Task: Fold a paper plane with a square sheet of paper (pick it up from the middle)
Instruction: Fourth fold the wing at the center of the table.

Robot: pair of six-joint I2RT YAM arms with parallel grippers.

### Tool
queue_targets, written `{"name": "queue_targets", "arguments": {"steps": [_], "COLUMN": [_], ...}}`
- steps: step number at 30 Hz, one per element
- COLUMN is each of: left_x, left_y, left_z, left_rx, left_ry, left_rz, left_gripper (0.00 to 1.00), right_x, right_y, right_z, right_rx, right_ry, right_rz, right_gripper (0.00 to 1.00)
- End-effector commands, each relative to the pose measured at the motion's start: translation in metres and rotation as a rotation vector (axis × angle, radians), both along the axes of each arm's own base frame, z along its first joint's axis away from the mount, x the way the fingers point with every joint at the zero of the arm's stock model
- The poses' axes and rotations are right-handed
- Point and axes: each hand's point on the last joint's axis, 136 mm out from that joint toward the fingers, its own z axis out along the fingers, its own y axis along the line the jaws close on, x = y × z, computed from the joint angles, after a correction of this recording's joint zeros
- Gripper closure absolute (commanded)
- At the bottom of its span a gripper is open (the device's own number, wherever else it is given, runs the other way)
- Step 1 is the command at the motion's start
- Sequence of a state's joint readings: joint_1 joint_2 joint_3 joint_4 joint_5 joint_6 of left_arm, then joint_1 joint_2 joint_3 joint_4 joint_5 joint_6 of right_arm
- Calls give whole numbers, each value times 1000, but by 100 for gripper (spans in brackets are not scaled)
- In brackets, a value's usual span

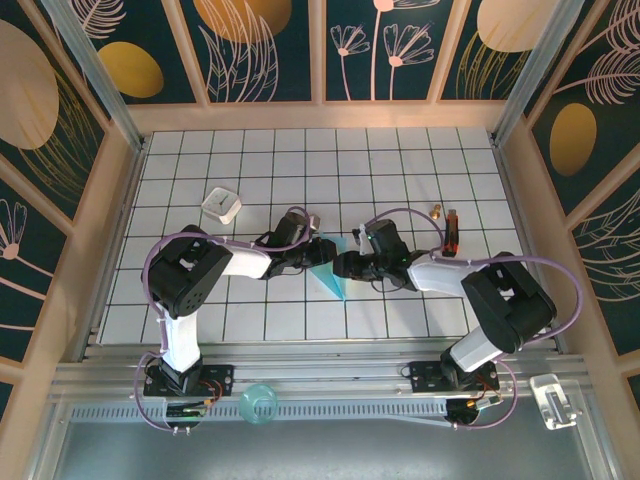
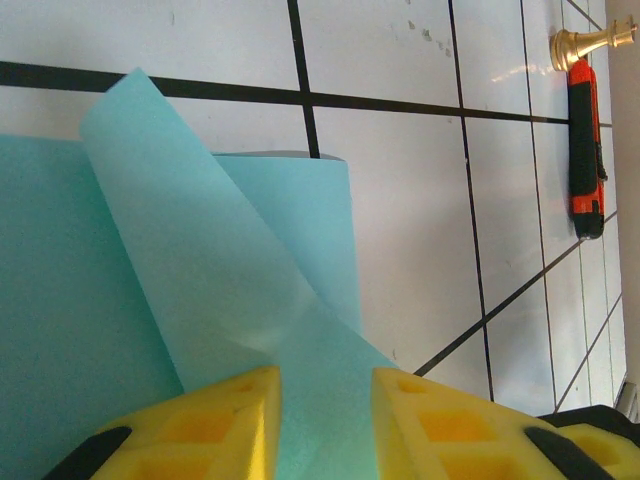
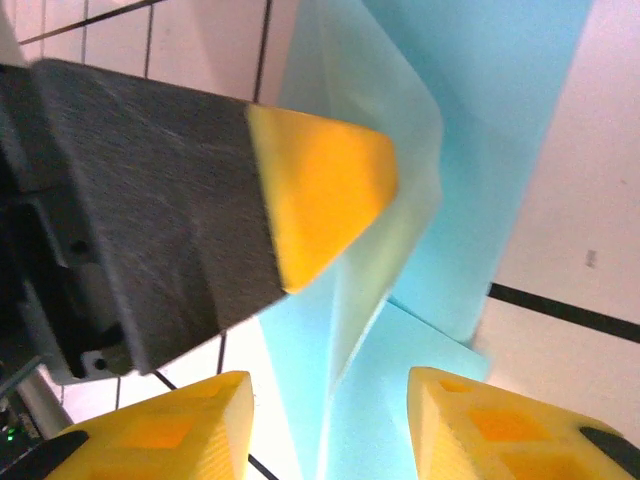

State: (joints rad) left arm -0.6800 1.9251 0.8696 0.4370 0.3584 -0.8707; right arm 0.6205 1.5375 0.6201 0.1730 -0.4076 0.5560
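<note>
The light-blue sheet of paper (image 1: 329, 276) lies folded into a narrow wedge at the table's middle, its point toward the near edge. My left gripper (image 1: 316, 250) comes at it from the left and my right gripper (image 1: 346, 265) from the right, and they almost meet. In the left wrist view a flap of the paper (image 2: 190, 260) stands up, and the left gripper (image 2: 325, 400) straddles it with its jaws apart. In the right wrist view the right gripper (image 3: 330, 400) is open over the paper (image 3: 500, 120). A raised fold leans on a left finger (image 3: 320, 180).
A white square clock (image 1: 221, 204) sits at the back left. An orange-and-black knife (image 1: 452, 232) (image 2: 586, 150) and a small brass piece (image 1: 437, 211) (image 2: 580, 42) lie at the back right. Wooden walls close the table in on three sides.
</note>
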Motion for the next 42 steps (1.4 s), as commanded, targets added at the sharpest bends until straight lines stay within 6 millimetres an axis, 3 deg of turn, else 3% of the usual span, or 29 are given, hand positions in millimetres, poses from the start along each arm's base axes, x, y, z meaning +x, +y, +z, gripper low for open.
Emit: {"name": "queue_targets", "arguments": {"steps": [1, 17, 42], "left_x": [-21, -20, -21], "left_y": [29, 27, 29], "left_z": [-52, -49, -51], "left_rx": [155, 150, 153], "left_ry": [115, 112, 118], "left_rz": [17, 18, 21], "left_gripper": [69, 69, 69], "right_x": [-2, -7, -5], "right_y": [-10, 2, 24], "right_z": [-6, -29, -21], "right_rx": [-34, -74, 12], "right_ry": [6, 50, 36], "right_rz": [-32, -14, 53], "right_gripper": [56, 59, 58]}}
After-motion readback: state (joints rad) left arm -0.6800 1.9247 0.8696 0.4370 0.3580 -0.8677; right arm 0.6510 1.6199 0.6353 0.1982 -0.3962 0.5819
